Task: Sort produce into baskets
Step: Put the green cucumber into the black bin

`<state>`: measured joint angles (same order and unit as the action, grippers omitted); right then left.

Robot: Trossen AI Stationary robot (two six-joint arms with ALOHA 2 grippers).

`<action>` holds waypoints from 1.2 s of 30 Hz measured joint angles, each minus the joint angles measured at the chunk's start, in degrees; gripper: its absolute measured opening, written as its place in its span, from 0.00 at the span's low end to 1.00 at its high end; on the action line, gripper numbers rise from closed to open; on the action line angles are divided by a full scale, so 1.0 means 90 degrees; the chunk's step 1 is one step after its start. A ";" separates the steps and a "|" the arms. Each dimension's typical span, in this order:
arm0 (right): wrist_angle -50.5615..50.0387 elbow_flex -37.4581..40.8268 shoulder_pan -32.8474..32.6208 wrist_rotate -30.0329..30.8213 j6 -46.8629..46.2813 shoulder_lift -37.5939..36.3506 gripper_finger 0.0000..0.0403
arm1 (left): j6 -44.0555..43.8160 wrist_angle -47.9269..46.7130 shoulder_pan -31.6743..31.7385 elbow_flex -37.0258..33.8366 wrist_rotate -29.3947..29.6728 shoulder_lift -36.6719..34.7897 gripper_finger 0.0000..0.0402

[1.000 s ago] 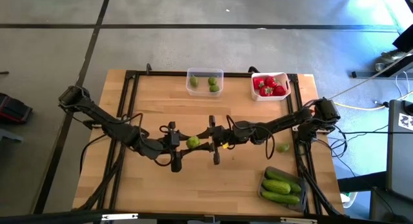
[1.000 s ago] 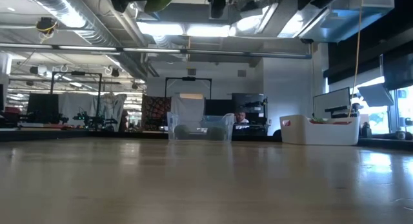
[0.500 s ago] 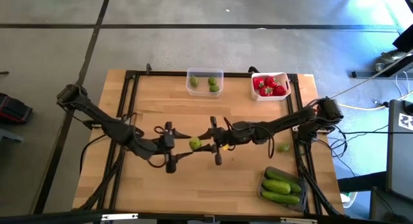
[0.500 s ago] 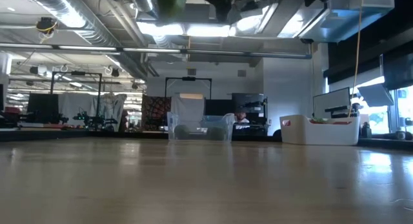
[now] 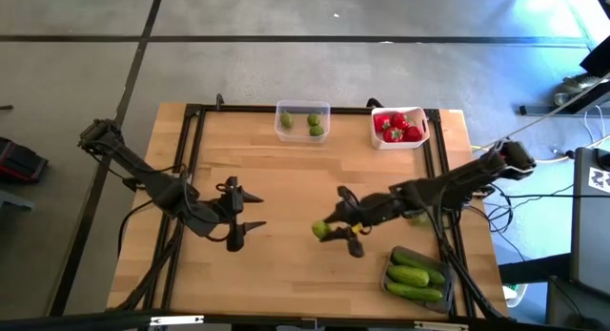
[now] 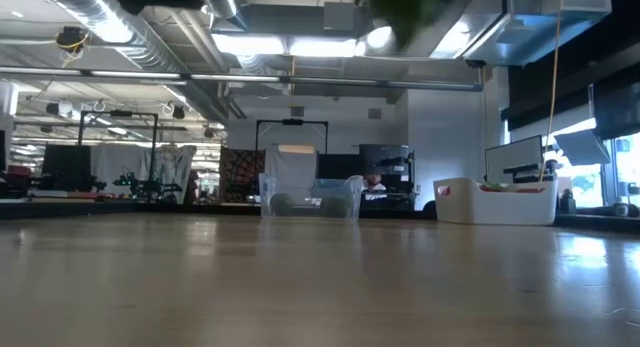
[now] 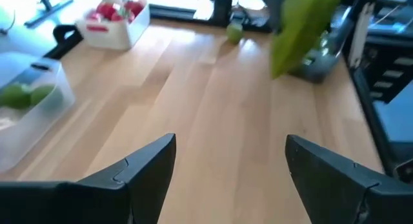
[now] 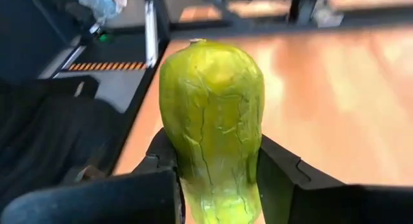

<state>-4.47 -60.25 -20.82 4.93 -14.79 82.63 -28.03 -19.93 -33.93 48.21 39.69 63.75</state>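
Note:
My right gripper [image 5: 335, 232] hangs over the table's near middle, shut on a wrinkled yellow-green fruit [image 8: 213, 114], which also shows as a green blur [image 7: 303, 27] in the left wrist view. My left gripper [image 5: 250, 211] stands open, left of the table's middle, with nothing between its fingers [image 7: 151, 162]. The clear basket [image 5: 302, 119] at the far edge holds green fruits. To its right, the white basket [image 5: 398, 128] holds red pieces. The dark grey basket [image 5: 416, 272] at the near right holds cucumbers. One more green fruit [image 5: 417, 217] lies on the table under the right arm. My right gripper pinches the fruit's back half [image 8: 216, 185] between its two fingers [image 8: 161, 153]. The rest of the fruit sticks out past the fingertips. The fingers come from the table's right, slanting down. The fruit is lifted clear of the table.
Black frame rails [image 5: 195, 140] run along the table's left, far and right sides. Bare wood lies between the two grippers and along the near edge. Cables and equipment stand off the table's right side [image 5: 591, 178].
Both grippers were at the green fruit in the table's middle. My left gripper has let go of it and drawn back toward the table's left edge. My right gripper has carried the fruit toward the right and near edges, tipping down farther from level.

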 joint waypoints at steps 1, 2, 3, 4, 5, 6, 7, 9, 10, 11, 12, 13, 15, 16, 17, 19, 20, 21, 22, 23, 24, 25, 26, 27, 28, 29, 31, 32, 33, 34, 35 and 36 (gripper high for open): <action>-0.0272 0.0000 -0.0102 -0.0003 -0.0224 -0.0078 0.25 | -0.0064 -0.0109 0.0000 0.0000 -0.0001 0.0010 0.72; -0.0533 0.0000 -0.0211 -0.0005 -0.0461 -0.0142 0.25 | -0.0125 -0.0161 0.0000 0.0000 -0.0001 0.0021 0.72; -0.0724 0.0000 -0.0322 -0.0011 -0.0715 -0.0216 0.25 | -0.0187 -0.0205 0.0000 0.0000 -0.0003 0.0024 0.72; -0.0928 0.0002 -0.0420 -0.0022 -0.0973 -0.0303 0.25 | -0.0209 -0.0254 0.0000 0.0000 -0.0002 0.0024 0.72; -0.1134 0.0000 -0.0531 -0.0022 -0.1260 -0.0383 0.25 | -0.0209 -0.0257 0.0000 0.0000 -0.0002 0.0024 0.72; -0.1314 0.0000 -0.0647 -0.0024 -0.1562 -0.0448 0.25 | -0.0201 -0.0242 0.0000 0.0000 -0.0002 0.0024 0.72; -0.1486 0.0000 -0.0776 -0.0022 -0.1851 -0.0500 0.25 | -0.0180 -0.0239 0.0001 0.0000 -0.0002 0.0024 0.72; -0.1848 0.0000 -0.1046 -0.0020 -0.2428 -0.0565 0.25 | -0.0174 -0.0234 0.0034 0.0000 -0.0001 0.0024 0.72; -0.1968 0.0000 -0.1185 -0.0026 -0.2715 -0.0587 0.25 | -0.0169 -0.0238 0.0055 0.0000 -0.0003 0.0026 0.72; -0.2044 0.0000 -0.1323 -0.0026 -0.3012 -0.0597 0.25 | -0.0163 -0.0242 0.0083 0.0000 -0.0003 0.0027 0.72; -0.2123 0.0000 -0.1449 -0.0017 -0.3290 -0.0600 0.25 | -0.0158 -0.0239 0.0109 0.0000 -0.0001 0.0029 0.72; -0.2238 0.0000 -0.1585 0.0008 -0.3577 -0.0599 0.25 | -0.0128 -0.0239 0.0135 0.0000 -0.0001 0.0029 0.72; -0.2317 0.0000 -0.1843 0.0038 -0.4199 -0.0555 0.25 | -0.0045 -0.0240 0.0193 0.0000 -0.0002 0.0029 0.72; -0.2334 0.0000 -0.1972 0.0049 -0.4537 -0.0532 0.25 | -0.0038 -0.0239 0.0214 0.0000 0.0001 0.0029 0.72; -0.2394 0.0000 -0.2113 0.0053 -0.4831 -0.0514 0.25 | -0.0036 -0.0239 0.0237 0.0000 0.0000 0.0029 0.72; -0.2426 0.0000 -0.2409 0.0150 -0.5395 -0.0498 0.25 | -0.0036 -0.0239 0.0281 0.0000 -0.0001 0.0029 0.72; -0.2446 0.0000 -0.2565 0.0232 -0.5671 -0.0498 0.25 | -0.0036 -0.0239 0.0298 0.0000 -0.0001 0.0029 0.72; -0.2489 0.0000 -0.2713 0.0331 -0.5941 -0.0498 0.25 | -0.0039 -0.0239 0.0317 0.0000 0.0000 0.0029 0.72; -0.2556 0.0000 -0.2864 0.0418 -0.6166 -0.0498 0.25 | -0.0041 -0.0238 0.0336 0.0000 -0.0001 0.0029 0.72; -0.2627 0.0000 -0.3004 0.0520 -0.6357 -0.0498 0.25 | -0.0040 -0.0239 0.0338 0.0000 -0.0001 0.0029 0.72; -0.2683 0.0000 -0.3134 0.0654 -0.6565 -0.0498 0.25 | -0.0033 -0.0239 0.0338 0.0000 0.0002 0.0029 0.72; -0.2762 0.0000 -0.3255 0.0772 -0.6755 -0.0498 0.25 | -0.0014 -0.0239 0.0338 0.0000 -0.0001 0.0029 0.72; -0.2886 0.0000 -0.3374 0.0866 -0.6978 -0.0498 0.25 | -0.0002 -0.0237 0.0338 0.0000 0.0000 0.0029 0.72; -0.3063 0.0000 -0.3474 0.0912 -0.7182 -0.0498 0.25 | -0.0001 -0.0237 0.0338 0.0000 -0.0001 0.0029 0.72; -0.3291 0.0000 -0.3554 0.0913 -0.7397 -0.0498 0.25 | -0.0002 -0.0237 0.0338 0.0000 -0.0001 0.0029 0.72; -0.3535 0.0000 -0.3625 0.0910 -0.7650 -0.0498 0.25 | -0.0002 -0.0237 0.0338 0.0000 -0.0001 0.0029 0.72; -0.4102 0.0000 -0.3720 0.0811 -0.8130 -0.0498 0.25 | 0.0010 -0.0237 0.0338 0.0000 0.0001 0.0029 0.72; -0.4379 0.0000 -0.3756 0.0722 -0.8308 -0.0498 0.25 | 0.0010 -0.0237 0.0343 0.0000 -0.0001 0.0029 0.72; -0.4631 0.0000 -0.3788 0.0618 -0.8449 -0.0498 0.25 | 0.0009 -0.0237 0.0356 0.0000 -0.0001 0.0029 0.72; -0.4843 0.0000 -0.3793 0.0561 -0.8519 -0.0498 0.25 | 0.0010 -0.0237 0.0371 0.0000 -0.0001 0.0029 0.72; -0.5034 0.0000 -0.3794 0.0502 -0.8554 -0.0498 0.25 | 0.0008 -0.0237 0.0390 0.0000 -0.0001 0.0029 0.72; -0.5192 0.0000 -0.3793 0.0445 -0.8592 -0.0498 0.25 | 0.0010 -0.0236 0.0414 0.0000 -0.0001 0.0030 0.72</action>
<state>-51.20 -60.25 -54.96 8.94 -92.12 78.15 -27.94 -22.06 -30.21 48.21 39.68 64.02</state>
